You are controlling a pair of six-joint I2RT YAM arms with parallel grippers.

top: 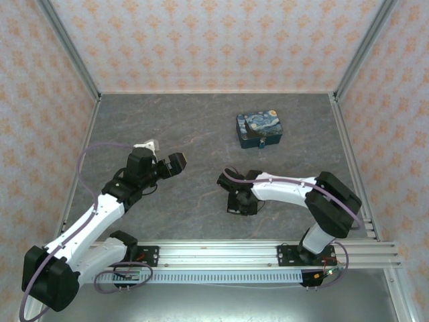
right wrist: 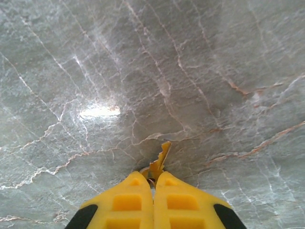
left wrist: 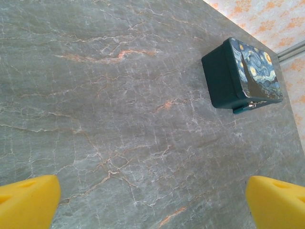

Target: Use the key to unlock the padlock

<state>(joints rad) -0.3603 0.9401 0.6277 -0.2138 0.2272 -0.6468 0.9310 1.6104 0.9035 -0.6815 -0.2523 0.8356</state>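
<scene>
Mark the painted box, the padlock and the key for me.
box (left wrist: pixel 219 76), left wrist view, on its dark side wall.
padlock (top: pixel 261 142), top external view, on its small teal body.
key (right wrist: pixel 161 159), right wrist view, on its jagged blade.

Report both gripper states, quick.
Left gripper: open, holding nothing.
Right gripper: shut on the key, its tip sticking out past the fingertips.

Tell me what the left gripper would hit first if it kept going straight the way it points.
Probably the bare table: the open left gripper tilts down toward it. The painted box lies farther on and off to the right, so likely missed; depth is unclear.
</scene>
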